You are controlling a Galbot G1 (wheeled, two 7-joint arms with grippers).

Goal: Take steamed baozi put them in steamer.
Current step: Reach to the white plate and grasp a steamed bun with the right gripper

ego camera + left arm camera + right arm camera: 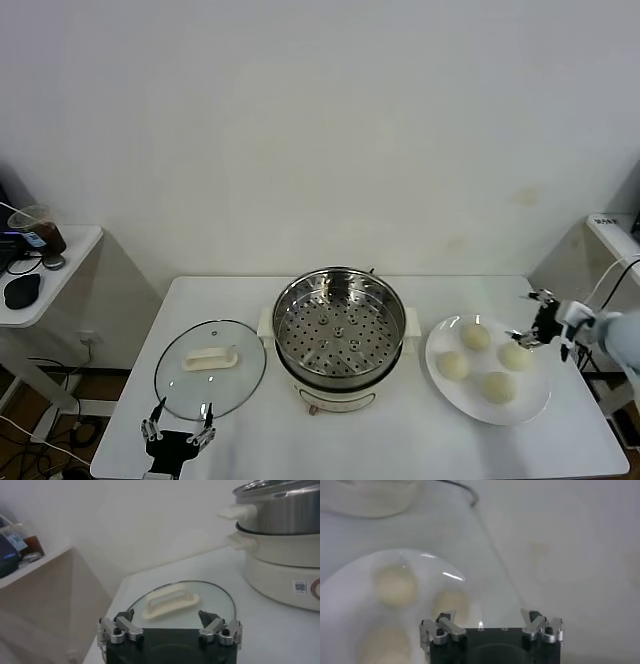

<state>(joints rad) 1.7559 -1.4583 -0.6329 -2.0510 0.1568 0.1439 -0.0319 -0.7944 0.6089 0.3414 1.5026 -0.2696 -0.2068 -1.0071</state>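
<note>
Glass lid (210, 368), one, lies leftmost, the left gripper (178, 433) spread wide and empty just before it. One shiny steel steamer (339, 325) stands mid-table, basket bare. Four smooth cream steamed baozi (475, 336) sit on one white plate (535, 400); the right gripper (537, 317) hovers wide open, empty, at its far right edge.

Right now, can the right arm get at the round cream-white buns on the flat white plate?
Probably yes. The right end effector hangs open beside the flat white plate, close to the nearest round cream-white bun, with nothing between them.
</note>
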